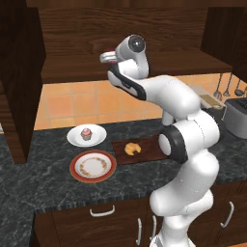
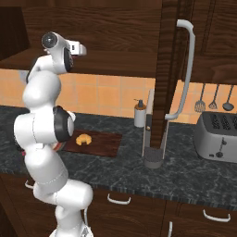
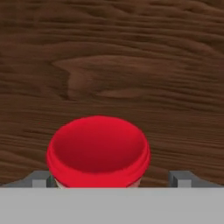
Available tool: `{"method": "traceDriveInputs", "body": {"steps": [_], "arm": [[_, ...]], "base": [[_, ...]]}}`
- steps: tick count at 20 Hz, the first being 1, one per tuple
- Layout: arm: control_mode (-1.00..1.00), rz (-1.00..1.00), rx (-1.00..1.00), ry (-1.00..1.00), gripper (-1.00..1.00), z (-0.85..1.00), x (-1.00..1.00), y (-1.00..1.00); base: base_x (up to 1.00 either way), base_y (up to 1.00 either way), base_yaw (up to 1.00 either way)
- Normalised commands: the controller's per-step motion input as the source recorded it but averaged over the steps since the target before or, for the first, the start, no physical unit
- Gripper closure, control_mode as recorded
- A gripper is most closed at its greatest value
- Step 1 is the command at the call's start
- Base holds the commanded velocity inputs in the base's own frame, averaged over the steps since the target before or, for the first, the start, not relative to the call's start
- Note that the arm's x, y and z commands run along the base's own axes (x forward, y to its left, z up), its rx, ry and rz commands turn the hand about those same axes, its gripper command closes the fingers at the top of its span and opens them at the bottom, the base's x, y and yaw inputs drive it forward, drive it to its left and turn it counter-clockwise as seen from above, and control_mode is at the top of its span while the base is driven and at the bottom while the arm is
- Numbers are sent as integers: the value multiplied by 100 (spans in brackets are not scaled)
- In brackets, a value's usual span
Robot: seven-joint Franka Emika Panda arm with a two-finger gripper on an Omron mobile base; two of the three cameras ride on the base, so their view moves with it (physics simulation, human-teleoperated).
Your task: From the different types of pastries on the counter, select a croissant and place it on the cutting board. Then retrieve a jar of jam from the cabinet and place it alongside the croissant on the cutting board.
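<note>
Jar of jam [image 3: 98, 151] set on the cabinet [image 3: 113, 57] shelf, its red lid seen between the spread fingertips [image 3: 181, 178] of the open gripper [image 3: 109, 179], nothing gripped, croissant [image 1: 132, 148] laid on the cutting board [image 1: 149, 149], near the counter's [image 1: 58, 185] middle

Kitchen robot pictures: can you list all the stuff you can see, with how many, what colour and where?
croissant: one, golden-brown, on the cutting board
cutting board: one, dark reddish-brown, on the counter
cupcake: one, pink frosting, on a white plate left of the board
orange-rimmed plate: one, on the counter, nearer the front edge than the white plate
jar of jam: one, red lid, in front of the wood-grain cabinet surface
counter: one, dark marbled
toaster: one, grey, counter's right end
soap bottle: one, pale, by the tiled wall
hanging utensils: three, dark, on the wall above the toaster
gripper: one, open, fingertips either side of the jar
</note>
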Motion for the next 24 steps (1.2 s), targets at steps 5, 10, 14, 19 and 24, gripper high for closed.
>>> {"method": "traceDriveInputs", "body": {"steps": [5,10,14,19,24], "arm": [[-100,0,0,2,-100,-17,37,1],[-100,0,0,1,100,-27,8,0],[-100,0,1,0,100,-36,0,0],[-100,0,-1,-16,100,-4,-50,0],[-100,1,-3,-35,100,6,-100,-8]], "base": [[0,0,0],[0,0,0],[0,0,0],[0,0,0],[0,0,0]]}}
